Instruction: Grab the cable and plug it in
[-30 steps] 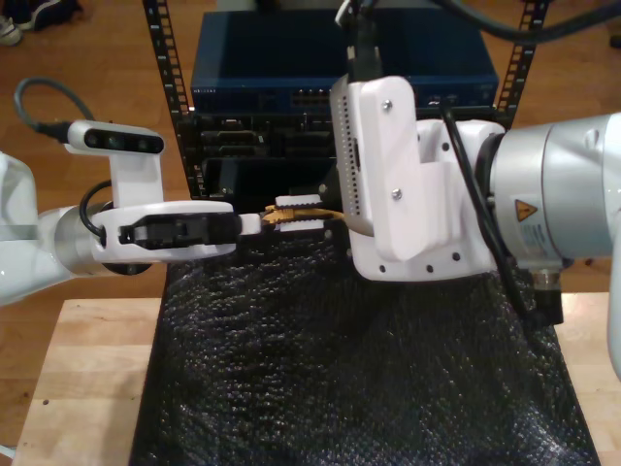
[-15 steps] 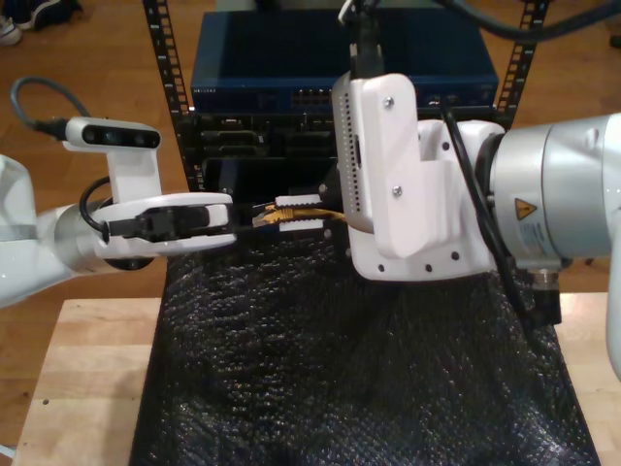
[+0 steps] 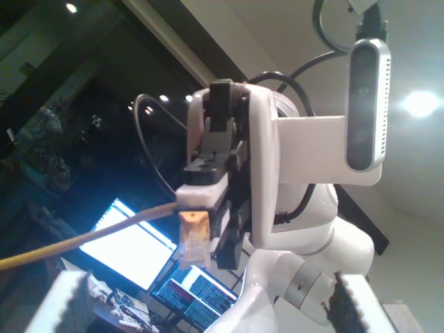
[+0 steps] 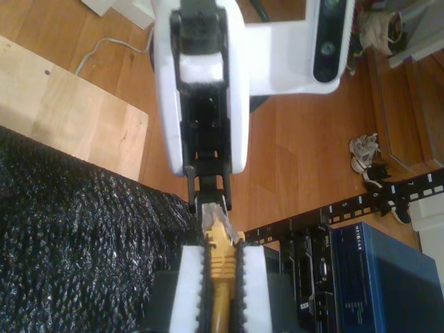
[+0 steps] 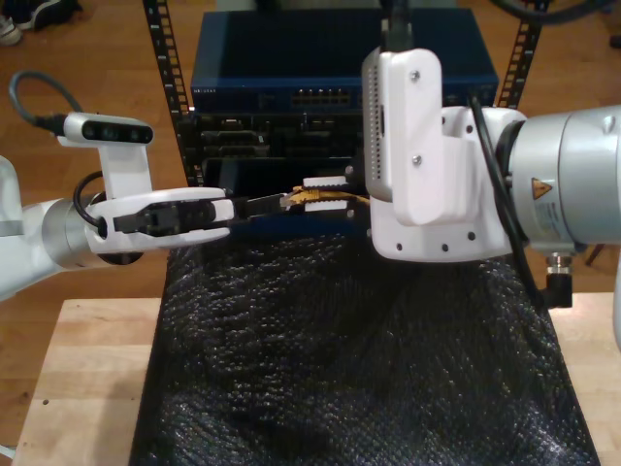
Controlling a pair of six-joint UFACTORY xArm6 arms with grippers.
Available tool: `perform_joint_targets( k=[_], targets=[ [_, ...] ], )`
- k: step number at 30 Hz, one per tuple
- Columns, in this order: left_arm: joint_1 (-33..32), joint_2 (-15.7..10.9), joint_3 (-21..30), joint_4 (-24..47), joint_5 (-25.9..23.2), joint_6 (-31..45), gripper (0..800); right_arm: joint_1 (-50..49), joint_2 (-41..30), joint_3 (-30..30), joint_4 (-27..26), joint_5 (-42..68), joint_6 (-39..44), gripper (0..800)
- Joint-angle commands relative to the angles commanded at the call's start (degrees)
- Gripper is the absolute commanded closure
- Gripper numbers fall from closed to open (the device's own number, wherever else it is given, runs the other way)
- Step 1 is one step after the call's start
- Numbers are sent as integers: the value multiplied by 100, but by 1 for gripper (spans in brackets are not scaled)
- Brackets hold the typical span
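The yellow cable (image 5: 335,198) hangs in the air in front of the rack, over the far edge of the black mat. My second gripper (image 5: 325,191) is shut on it just behind the plug (image 5: 294,197), white ridged pads (image 4: 186,291) on both sides of the cable (image 4: 219,281). The plug tip (image 4: 211,220) points at my first gripper (image 4: 208,189), whose thin black fingers reach it from the exterior view's left (image 5: 267,204). In the first wrist view my first gripper (image 3: 211,305) is open, pads far apart, facing the orange plug boot (image 3: 193,237) held by the second gripper (image 3: 201,198).
A rack with a blue network switch (image 5: 291,58) and its row of ports (image 5: 320,97) stands just behind the grippers. A black bubble-wrap mat (image 5: 359,369) covers the wooden table (image 5: 82,379). Perforated rack rails (image 5: 170,68) stand on both sides.
My second gripper carried the cable toward the exterior view's right and slightly up, closer to the rack. My first gripper followed it rightward and stays at the plug tip.
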Motion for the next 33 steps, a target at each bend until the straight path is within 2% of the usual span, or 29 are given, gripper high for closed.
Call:
perform_joint_targets(
  k=[33],
  targets=[
    [-53, 9, 18, 18, -149, 9, 11, 343, 44, -35, 62, 18, 88, 798]
  ],
)
